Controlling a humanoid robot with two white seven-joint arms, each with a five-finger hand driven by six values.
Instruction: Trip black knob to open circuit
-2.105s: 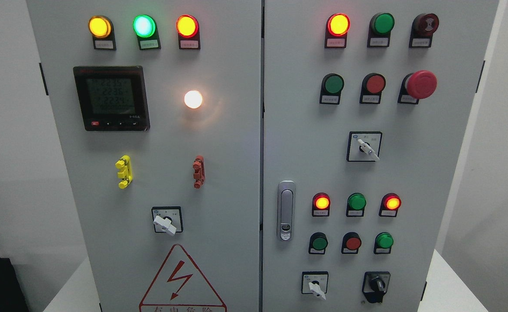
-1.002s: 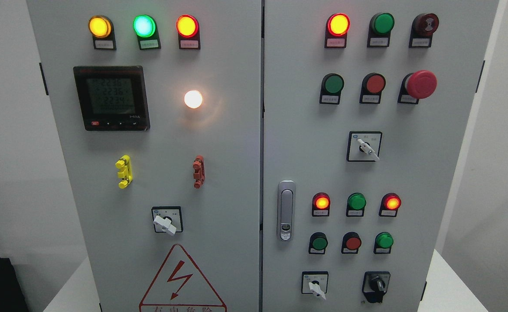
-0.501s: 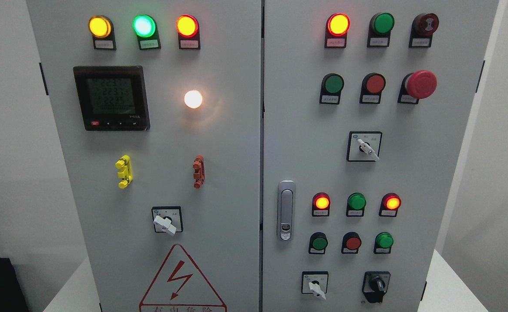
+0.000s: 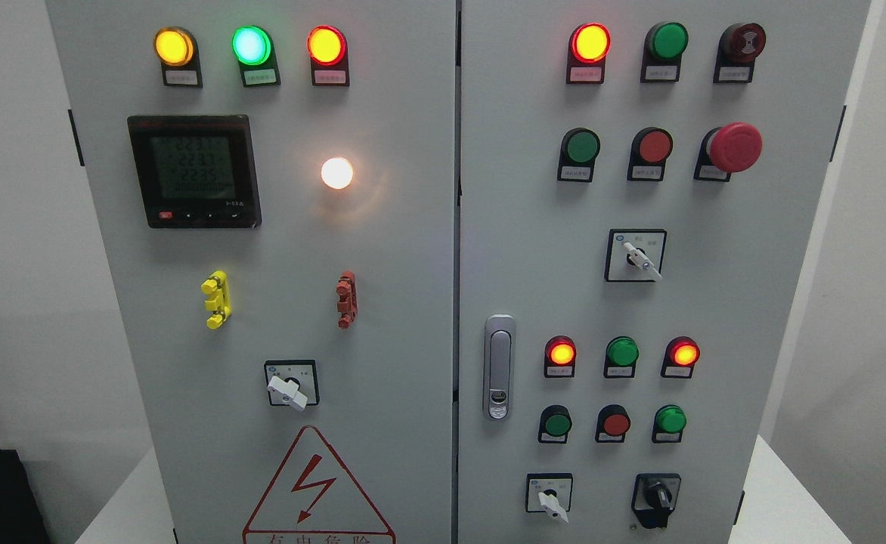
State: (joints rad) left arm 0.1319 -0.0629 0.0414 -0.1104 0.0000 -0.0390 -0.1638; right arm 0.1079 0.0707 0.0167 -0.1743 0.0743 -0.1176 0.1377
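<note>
I see the black knob (image 4: pixel 656 496) low on the cabinet's right door (image 4: pixel 715 302), its stubby rounded handle upright, right of a white-levered selector (image 4: pixel 550 499). Neither of my hands is in frame, so their state is unknown. Smooth grey painted metal surrounds glossy domed lamps; the cabinet stands on a white surface (image 4: pixel 783 499) against pale walls.

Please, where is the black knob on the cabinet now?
In the head view, the black knob sits at the bottom right of the right door, just right of a white-handled switch and below a green button.
</note>
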